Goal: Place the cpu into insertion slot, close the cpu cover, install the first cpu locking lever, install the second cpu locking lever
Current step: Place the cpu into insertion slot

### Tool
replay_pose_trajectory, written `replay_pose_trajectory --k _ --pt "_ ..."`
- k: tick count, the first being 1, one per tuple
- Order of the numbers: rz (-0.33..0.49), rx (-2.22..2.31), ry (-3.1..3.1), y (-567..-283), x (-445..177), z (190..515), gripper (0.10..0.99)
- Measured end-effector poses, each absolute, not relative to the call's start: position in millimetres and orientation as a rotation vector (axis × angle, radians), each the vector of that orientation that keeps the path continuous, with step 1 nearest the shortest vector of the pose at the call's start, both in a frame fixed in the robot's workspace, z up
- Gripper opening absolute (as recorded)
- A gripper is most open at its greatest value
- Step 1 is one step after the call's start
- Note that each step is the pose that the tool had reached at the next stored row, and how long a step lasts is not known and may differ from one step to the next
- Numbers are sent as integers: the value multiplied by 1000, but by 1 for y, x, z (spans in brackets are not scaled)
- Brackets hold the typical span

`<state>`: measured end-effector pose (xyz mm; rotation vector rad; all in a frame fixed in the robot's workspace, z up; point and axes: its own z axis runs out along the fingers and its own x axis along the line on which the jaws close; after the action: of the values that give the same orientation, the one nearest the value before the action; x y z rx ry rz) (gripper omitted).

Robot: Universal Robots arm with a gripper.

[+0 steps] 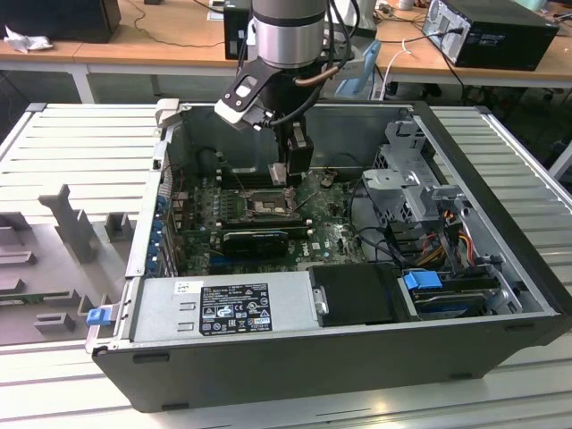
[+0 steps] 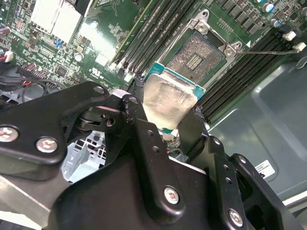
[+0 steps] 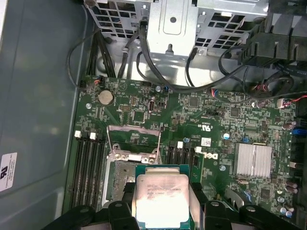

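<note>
Gripper (image 2: 165, 125) fingers were clamped on two opposite edges of the cpu (image 2: 169, 101), chip flat, hovering near the bare insertion slot (image 2: 194, 56). The slot lay just beyond the fingertips; cpu cover (image 3: 133, 140) looked flipped open.

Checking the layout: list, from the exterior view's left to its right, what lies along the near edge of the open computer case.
Blue latch → power supply → black cover → blue clip.

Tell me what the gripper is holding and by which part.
The gripper holds the cpu, pinched by two opposite side edges, its silvery top face uncovered.
</note>
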<state>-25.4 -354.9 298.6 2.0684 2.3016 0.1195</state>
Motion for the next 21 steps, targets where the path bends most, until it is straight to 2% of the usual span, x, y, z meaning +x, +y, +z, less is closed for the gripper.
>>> replay_pose_trajectory --k 21 --pt "119 2068 2302 -355 -25 288 529"
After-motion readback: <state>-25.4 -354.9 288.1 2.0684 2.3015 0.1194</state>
